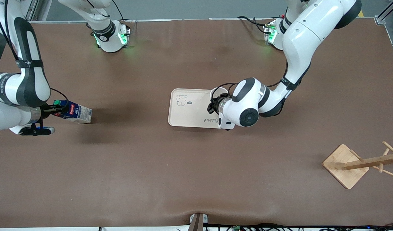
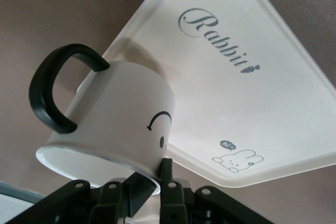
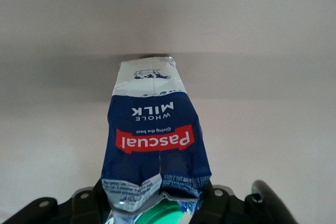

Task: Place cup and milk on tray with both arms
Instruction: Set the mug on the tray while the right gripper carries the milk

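Note:
My left gripper (image 1: 214,105) is shut on the rim of the white smiley cup (image 1: 218,93), one finger inside and one outside. It holds the cup tilted over the end of the cream tray (image 1: 186,114) toward the left arm. In the left wrist view the cup (image 2: 113,121), its black handle (image 2: 50,90), the tray (image 2: 262,77) and the gripper (image 2: 152,182) all show. My right gripper (image 1: 54,110) is shut on the top of the blue milk carton (image 1: 75,112), which is tilted low over the table at the right arm's end. The right wrist view shows the carton (image 3: 155,137), its green cap (image 3: 169,211) and the gripper (image 3: 163,203).
A wooden peg rack on a square base (image 1: 344,166) stands near the front camera at the left arm's end. Brown tabletop (image 1: 135,106) lies between the milk and the tray.

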`<state>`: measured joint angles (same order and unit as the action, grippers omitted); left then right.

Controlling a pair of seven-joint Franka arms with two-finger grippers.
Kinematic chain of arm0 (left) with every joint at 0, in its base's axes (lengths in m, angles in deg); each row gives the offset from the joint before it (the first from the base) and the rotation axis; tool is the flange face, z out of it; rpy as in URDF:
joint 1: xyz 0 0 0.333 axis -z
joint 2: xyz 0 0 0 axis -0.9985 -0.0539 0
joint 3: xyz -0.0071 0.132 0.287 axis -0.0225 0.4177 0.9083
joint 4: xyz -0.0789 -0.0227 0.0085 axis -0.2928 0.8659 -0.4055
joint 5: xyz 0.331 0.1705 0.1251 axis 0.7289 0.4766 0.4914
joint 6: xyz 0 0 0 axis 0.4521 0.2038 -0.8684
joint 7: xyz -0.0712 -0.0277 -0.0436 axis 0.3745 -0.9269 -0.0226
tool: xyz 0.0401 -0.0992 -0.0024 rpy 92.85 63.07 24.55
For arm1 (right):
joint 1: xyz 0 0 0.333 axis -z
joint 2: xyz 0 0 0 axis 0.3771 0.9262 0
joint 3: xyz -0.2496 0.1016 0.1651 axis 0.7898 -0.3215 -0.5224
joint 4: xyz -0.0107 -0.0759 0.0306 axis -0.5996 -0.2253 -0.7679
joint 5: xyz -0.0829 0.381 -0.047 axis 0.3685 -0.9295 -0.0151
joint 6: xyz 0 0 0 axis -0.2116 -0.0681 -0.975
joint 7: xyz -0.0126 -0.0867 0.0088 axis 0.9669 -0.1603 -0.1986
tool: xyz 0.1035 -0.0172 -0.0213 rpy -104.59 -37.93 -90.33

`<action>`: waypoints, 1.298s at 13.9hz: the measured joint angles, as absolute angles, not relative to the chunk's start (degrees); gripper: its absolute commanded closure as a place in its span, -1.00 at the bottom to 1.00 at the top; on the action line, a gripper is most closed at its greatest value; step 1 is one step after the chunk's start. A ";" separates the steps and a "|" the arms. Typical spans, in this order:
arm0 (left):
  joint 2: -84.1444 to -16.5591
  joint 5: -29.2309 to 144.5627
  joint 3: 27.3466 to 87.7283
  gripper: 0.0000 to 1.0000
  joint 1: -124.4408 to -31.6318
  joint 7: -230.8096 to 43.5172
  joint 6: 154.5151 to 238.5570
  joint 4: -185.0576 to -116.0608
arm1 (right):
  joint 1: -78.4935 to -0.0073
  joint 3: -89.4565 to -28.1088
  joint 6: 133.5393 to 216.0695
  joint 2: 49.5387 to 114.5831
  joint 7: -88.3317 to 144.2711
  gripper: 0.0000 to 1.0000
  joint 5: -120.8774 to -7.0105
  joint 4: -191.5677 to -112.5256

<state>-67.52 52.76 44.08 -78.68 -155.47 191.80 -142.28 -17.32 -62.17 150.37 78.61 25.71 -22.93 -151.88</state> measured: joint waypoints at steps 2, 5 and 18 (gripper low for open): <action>-67.84 51.02 44.09 1.00 -78.68 -153.64 191.80 -142.06 | -19.42 -62.23 146.56 78.06 25.76 1.00 -24.93 -149.29; -68.88 50.60 44.09 0.88 -78.54 -152.87 191.80 -142.04 | -21.88 -62.25 144.45 77.86 27.31 1.00 -28.48 -147.26; -66.85 56.51 44.19 -1.00 -81.71 -150.27 180.15 -128.79 | -44.32 -62.73 149.93 78.03 65.11 1.00 -46.13 -143.37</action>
<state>-66.85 56.51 44.19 -81.71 -150.27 180.15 -128.79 -44.32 -62.73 149.93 78.03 65.11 -46.13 -143.37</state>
